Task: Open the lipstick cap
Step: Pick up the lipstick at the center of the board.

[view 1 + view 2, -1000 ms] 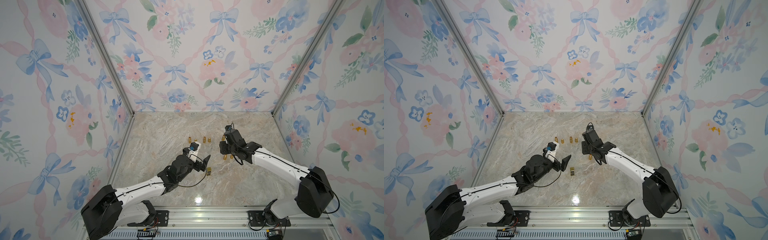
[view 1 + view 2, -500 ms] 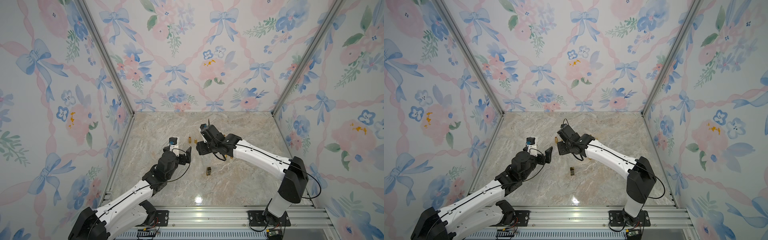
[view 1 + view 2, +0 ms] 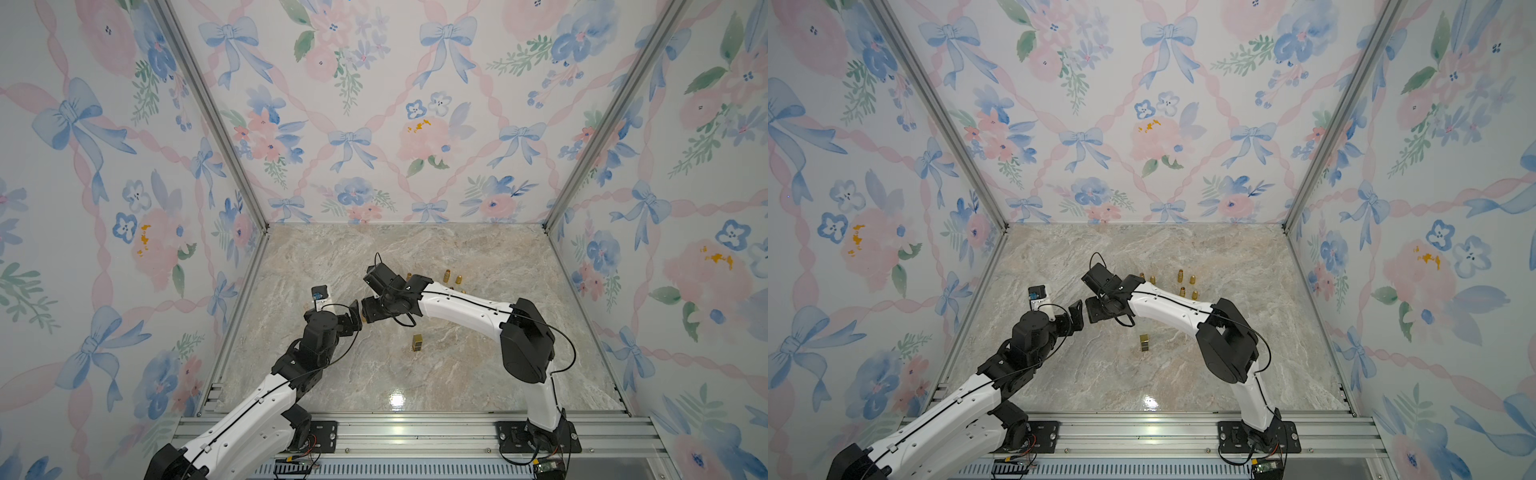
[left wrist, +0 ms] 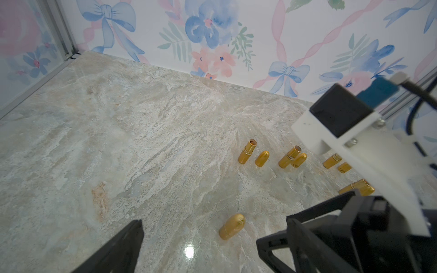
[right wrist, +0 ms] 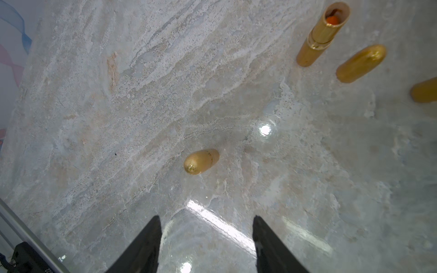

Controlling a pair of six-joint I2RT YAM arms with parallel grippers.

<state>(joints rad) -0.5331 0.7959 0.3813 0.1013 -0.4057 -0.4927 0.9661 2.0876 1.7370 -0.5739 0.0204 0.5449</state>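
Note:
A closed gold lipstick (image 4: 231, 226) with a rounded cap appears to stand on end on the marble floor (image 4: 118, 141), alone and touched by nothing. The right wrist view looks down on its cap end (image 5: 201, 161). My left gripper (image 4: 212, 245) is open wide, and the lipstick sits just beyond its fingertips. My right gripper (image 5: 207, 236) is open too, with bare floor between its black fingers (image 5: 142, 248) and the lipstick ahead of them. In both top views the left gripper (image 3: 352, 319) (image 3: 1074, 316) and right gripper (image 3: 369, 311) (image 3: 1094, 311) nearly meet, facing each other.
Several opened gold lipstick bases (image 4: 247, 151) (image 5: 321, 35) and loose caps (image 4: 262, 158) (image 5: 360, 63) stand in a row further back (image 3: 446, 275) (image 3: 1180, 275). A small gold box (image 3: 417, 343) (image 3: 1144, 343) lies mid-floor. The flowered left wall and its metal post (image 3: 245, 299) are close to the left arm.
Both arms have swung left, away from the row of opened lipsticks. The right gripper left that row, and the two grippers now face each other closely a little left of mid-floor.

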